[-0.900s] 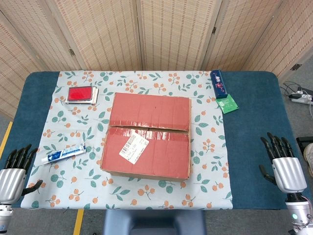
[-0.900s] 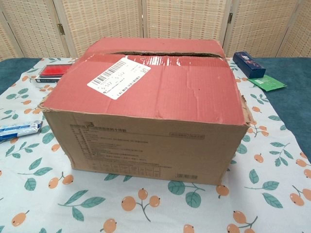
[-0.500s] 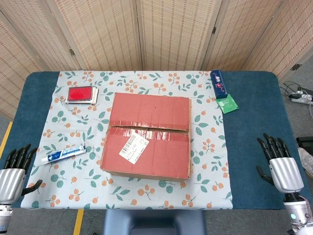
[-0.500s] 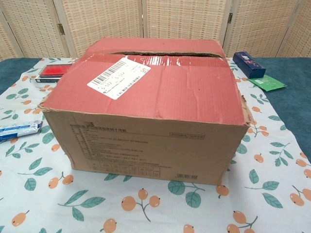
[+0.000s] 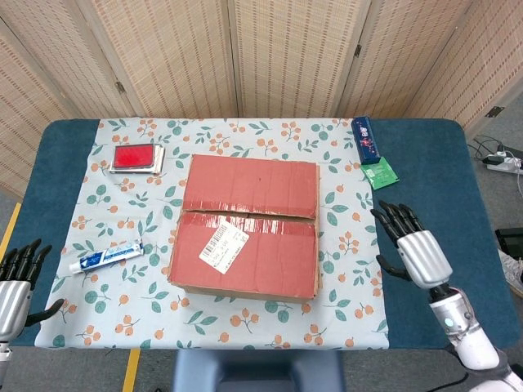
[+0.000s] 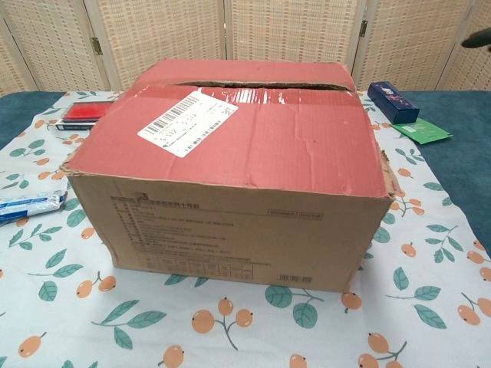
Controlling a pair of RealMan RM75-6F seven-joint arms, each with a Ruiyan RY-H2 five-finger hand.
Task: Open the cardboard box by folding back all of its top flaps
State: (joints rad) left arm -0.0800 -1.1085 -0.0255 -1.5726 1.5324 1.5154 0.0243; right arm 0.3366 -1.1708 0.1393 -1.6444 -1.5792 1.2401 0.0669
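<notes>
The cardboard box [image 5: 245, 226] [image 6: 234, 165] sits mid-table with its two red top flaps lying flat, a narrow slit between them. A white barcode label [image 5: 223, 246] is stuck on the near flap. My right hand [image 5: 414, 248] hovers to the right of the box with fingers spread and nothing in it; a dark fingertip [image 6: 477, 39] of it shows at the chest view's top right edge. My left hand [image 5: 15, 278] stays at the table's near left corner, fingers apart and empty, far from the box.
A red flat tin [image 5: 134, 157] lies back left and a toothpaste tube [image 5: 106, 256] lies left of the box. A blue box [image 5: 364, 139] and a green packet [image 5: 379, 172] lie back right. A floral cloth [image 5: 351, 278] covers the blue table [image 5: 433, 163].
My right hand has moved left and forward toward the box's right side. My left hand has stayed almost still at the left edge. The box has not moved.
</notes>
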